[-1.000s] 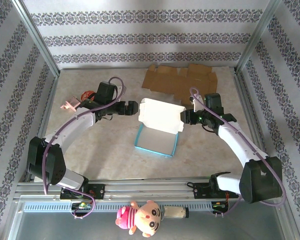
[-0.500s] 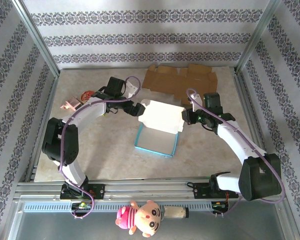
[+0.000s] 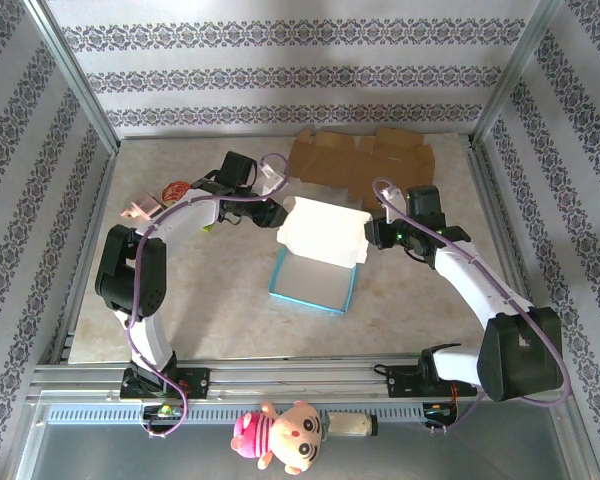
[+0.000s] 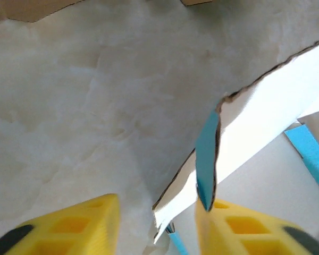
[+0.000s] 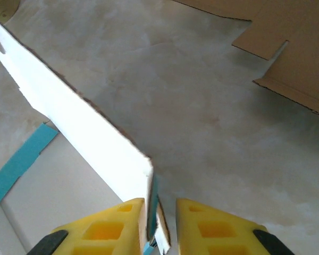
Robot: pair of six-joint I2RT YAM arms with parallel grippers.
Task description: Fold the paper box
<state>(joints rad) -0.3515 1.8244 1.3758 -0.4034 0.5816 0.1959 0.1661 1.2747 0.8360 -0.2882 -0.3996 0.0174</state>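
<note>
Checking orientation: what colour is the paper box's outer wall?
Light blue on the paper box, clearest in top external view.

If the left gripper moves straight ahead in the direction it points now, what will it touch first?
Most likely the paper box: the blue-backed side flap of its raised white lid stands between the left gripper's open fingers, nearer one finger. Depth is unclear, so I cannot say how soon.
</note>
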